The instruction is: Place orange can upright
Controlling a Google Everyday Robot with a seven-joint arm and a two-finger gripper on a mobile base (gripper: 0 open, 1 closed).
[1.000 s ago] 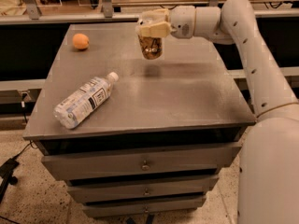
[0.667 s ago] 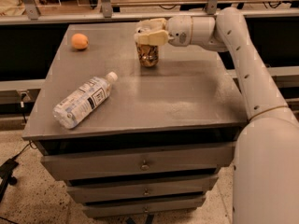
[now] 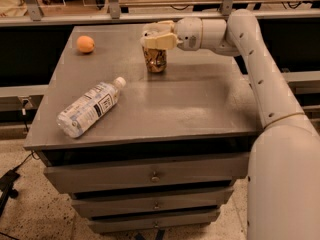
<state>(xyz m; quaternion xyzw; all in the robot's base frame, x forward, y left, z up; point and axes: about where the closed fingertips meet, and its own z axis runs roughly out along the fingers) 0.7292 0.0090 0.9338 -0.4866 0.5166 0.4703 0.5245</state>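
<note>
The orange can [image 3: 155, 61], orange-brown and gold with pale patches, stands upright on the grey table top [image 3: 200, 99] at the back middle. Its base rests on the surface. My gripper [image 3: 157, 40] reaches in from the right and sits over the can's top. Its pale fingers [image 3: 161, 41] are opening around the can's upper end and hide the rim.
A clear plastic water bottle [image 3: 90, 108] with a white label lies on its side at the front left. A round orange fruit [image 3: 85, 44] sits at the back left corner. The table has drawers below. My white arm [image 3: 260, 74] spans the right side.
The gripper has carried the can down and slightly left. The can hung above the table before and now stands on the surface. The bottle and the fruit have not moved.
</note>
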